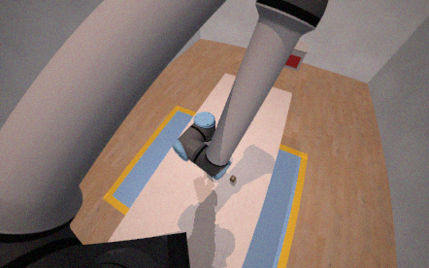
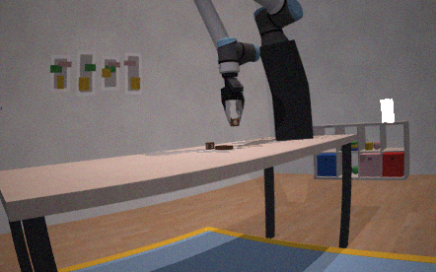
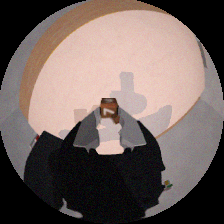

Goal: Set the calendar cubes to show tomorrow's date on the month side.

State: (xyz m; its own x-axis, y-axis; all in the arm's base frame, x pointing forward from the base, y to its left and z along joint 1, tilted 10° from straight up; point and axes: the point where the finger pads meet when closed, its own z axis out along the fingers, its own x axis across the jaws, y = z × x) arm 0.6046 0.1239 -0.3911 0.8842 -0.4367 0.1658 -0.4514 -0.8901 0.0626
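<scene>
My gripper (image 2: 234,120) (image 3: 108,107) is shut on a brown cube (image 2: 235,123) (image 3: 108,108) and holds it well above the table. In the wrist view one face of this cube shows a pale mark that I cannot read surely. The other brown cube (image 1: 233,179) (image 2: 209,146) rests on the table, beside the low dark brown tray (image 2: 224,147) in the exterior view. The tray is hidden behind the arm in the top view. In the wrist view a brown piece shows just below the held cube; I cannot tell what it is. The month's name and the dates are not readable.
The long pale table (image 1: 256,117) (image 2: 100,173) (image 3: 75,65) runs under the arm. Blue mats with yellow borders lie on the floor beside it. A shelf (image 2: 361,177) with coloured boxes stands behind the table at the right in the exterior view.
</scene>
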